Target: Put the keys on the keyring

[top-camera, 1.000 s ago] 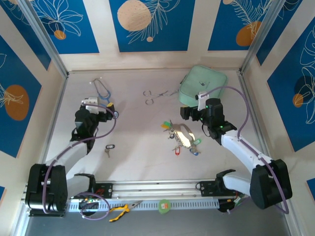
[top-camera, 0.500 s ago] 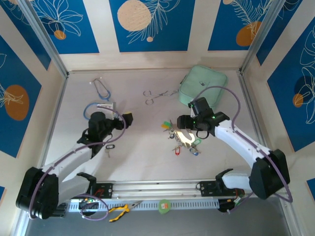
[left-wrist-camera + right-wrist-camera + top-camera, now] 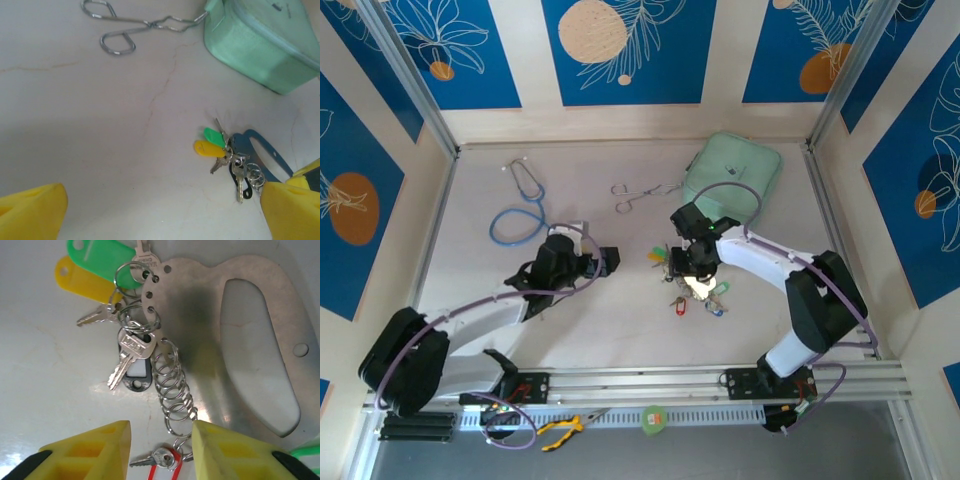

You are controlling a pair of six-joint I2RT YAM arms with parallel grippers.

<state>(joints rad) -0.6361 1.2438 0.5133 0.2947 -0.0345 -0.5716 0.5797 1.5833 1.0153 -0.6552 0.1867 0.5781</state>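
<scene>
Right gripper (image 3: 160, 447) hangs low over the keyring (image 3: 235, 340), its yellow fingers (image 3: 100, 450) apart with nothing clamped; a small key on a red ring (image 3: 159, 458) lies on the table in the gap between them. From the right wrist the keyring is a flat steel plate with an oval cutout and a row of holes along one edge, lying flat. The keys (image 3: 122, 352) fan out from those holes on split rings, a green tag (image 3: 100, 260) and a yellow tag (image 3: 82, 280) at the far end. In the top view the bunch sits right of the table's centre. The left gripper (image 3: 160, 215) stands spread wide just left of the bunch, holding nothing. The table (image 3: 590, 330) is pale and matt with faint hairline cracks. Toward the back lie a mint-green pouch (image 3: 732, 172), steel forceps (image 3: 642, 192) and a blue-tubed stethoscope (image 3: 520, 205). Cream walls (image 3: 530, 60) with blue leaf-print panels and orange discs close in three sides.
</scene>
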